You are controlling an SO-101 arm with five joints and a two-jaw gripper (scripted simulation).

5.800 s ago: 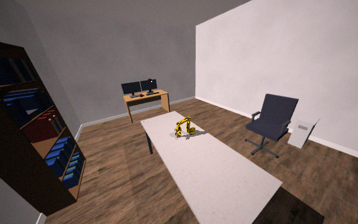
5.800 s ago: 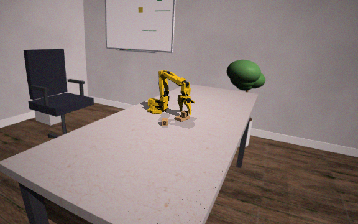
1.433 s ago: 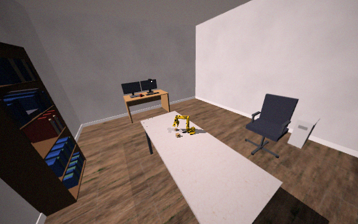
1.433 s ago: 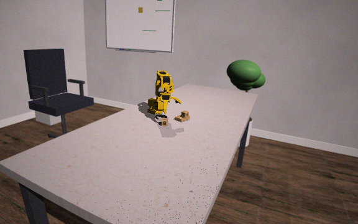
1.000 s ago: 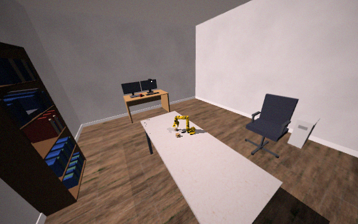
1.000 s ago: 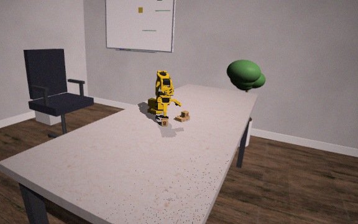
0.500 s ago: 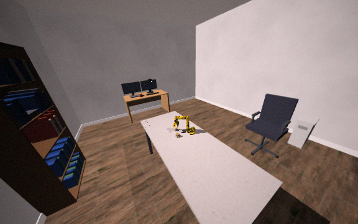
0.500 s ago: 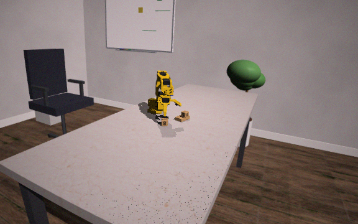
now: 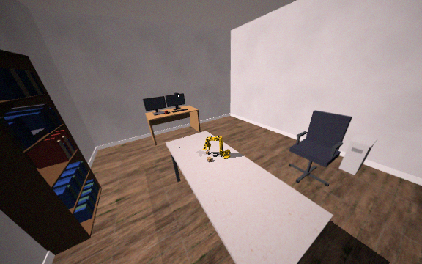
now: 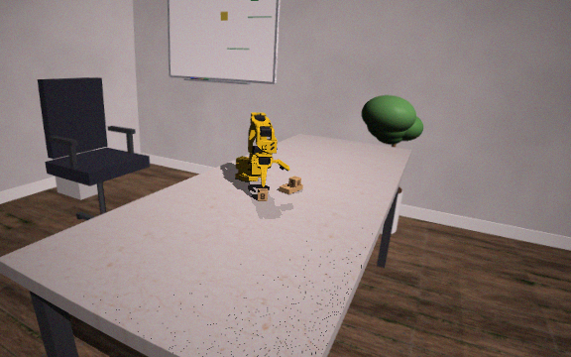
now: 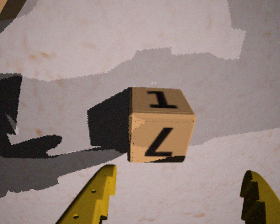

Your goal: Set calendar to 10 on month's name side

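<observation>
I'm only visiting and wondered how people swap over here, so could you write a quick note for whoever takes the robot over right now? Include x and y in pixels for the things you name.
Gripper [image 10: 277, 174] [image 11: 178, 172]: open, holding nothing, close to the loose cube.
Loose cube [image 10: 262, 194] [image 11: 161, 135]: on the table, outside the tray, showing 8, 1 and 7 on different sides.
Tray [image 10: 287, 189]: on the table, with the other cube [image 10: 294, 181] at it; its digit is unreadable.
Done: one cube at the tray.
Left: loose cube in beside it, date reading 10, let go.
</observation>
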